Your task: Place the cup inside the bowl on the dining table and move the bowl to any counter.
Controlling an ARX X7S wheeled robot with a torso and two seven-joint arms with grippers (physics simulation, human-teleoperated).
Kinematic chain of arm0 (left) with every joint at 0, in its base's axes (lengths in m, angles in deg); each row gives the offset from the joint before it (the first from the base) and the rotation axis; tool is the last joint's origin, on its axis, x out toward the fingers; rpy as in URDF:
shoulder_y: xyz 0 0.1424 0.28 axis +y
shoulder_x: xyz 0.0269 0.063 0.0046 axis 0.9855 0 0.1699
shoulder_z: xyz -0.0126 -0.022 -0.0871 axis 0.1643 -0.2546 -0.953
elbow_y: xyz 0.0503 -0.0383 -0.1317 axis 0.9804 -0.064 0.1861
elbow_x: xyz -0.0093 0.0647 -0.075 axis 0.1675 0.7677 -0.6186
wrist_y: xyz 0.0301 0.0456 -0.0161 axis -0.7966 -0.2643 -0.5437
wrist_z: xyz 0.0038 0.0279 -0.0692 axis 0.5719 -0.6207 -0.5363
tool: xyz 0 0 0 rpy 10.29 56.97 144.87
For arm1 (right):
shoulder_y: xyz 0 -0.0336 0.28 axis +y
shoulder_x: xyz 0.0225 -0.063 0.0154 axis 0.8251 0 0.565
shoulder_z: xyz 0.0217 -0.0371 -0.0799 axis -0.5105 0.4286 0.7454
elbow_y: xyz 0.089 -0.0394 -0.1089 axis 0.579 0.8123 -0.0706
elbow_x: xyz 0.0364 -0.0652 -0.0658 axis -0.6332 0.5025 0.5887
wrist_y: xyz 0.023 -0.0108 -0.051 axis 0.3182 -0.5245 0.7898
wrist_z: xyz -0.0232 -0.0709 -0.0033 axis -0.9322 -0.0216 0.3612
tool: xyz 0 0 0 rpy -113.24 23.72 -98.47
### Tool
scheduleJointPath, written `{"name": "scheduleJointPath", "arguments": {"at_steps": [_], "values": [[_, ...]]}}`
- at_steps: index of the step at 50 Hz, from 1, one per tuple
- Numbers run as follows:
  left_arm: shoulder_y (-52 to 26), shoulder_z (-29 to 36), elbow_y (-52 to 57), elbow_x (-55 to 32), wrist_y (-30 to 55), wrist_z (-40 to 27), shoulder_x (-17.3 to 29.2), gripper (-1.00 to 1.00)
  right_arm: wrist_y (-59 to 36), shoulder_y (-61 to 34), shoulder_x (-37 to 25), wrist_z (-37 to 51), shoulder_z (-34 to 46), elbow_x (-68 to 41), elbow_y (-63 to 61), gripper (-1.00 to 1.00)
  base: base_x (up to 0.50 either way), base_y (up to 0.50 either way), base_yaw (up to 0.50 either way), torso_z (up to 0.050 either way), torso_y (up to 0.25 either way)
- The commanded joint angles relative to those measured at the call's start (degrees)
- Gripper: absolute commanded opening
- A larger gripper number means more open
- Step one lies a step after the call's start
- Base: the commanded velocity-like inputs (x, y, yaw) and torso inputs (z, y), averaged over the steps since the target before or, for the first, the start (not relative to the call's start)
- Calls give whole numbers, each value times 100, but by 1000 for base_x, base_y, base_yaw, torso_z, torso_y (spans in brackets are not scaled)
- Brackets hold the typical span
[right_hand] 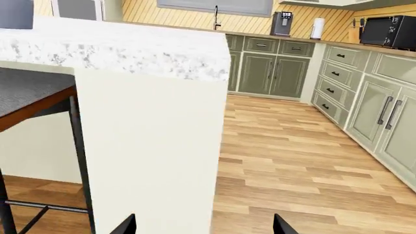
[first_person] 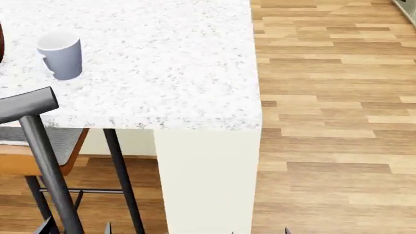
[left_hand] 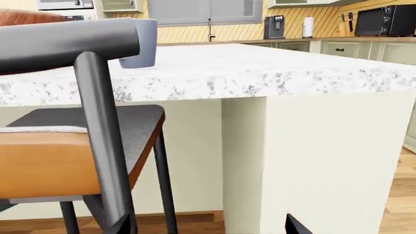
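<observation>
The cup [first_person: 62, 54], a small blue-grey mug, stands upright on the dining table [first_person: 169, 63] near its left side. In the left wrist view the cup [left_hand: 144, 44] is partly hidden behind a chair's back bar, and a strip of the reddish-brown bowl [left_hand: 23, 18] shows beyond it. The bowl is mostly out of view. My left gripper [left_hand: 208, 229] is open and empty, low in front of the chair, below the tabletop. My right gripper [right_hand: 204, 228] is open and empty too, low by the table's white end panel. Both are far from the cup.
A chair [first_person: 36, 141] with a dark metal back bar and orange-edged seat is tucked under the table at the left. Wooden floor [first_person: 331, 122] stretches to the right. The counter [right_hand: 380, 48] over green cabinets lines the far walls, with a faucet [right_hand: 217, 17], coffee machine and microwave.
</observation>
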Motion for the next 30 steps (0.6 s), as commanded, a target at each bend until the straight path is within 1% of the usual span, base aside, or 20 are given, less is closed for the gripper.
{"name": "scheduleJointPath", "arguments": {"at_steps": [1, 30], "values": [[0, 31, 9, -34, 3, -25, 29, 100, 6, -7, -22, 29, 26, -25, 2, 100, 0, 500, 0, 0, 0], [-5, 91, 22, -131, -27, -63, 102, 100, 58, -12, -78, 95, 75, -106, 2, 100, 0, 500, 0, 0, 0]]}}
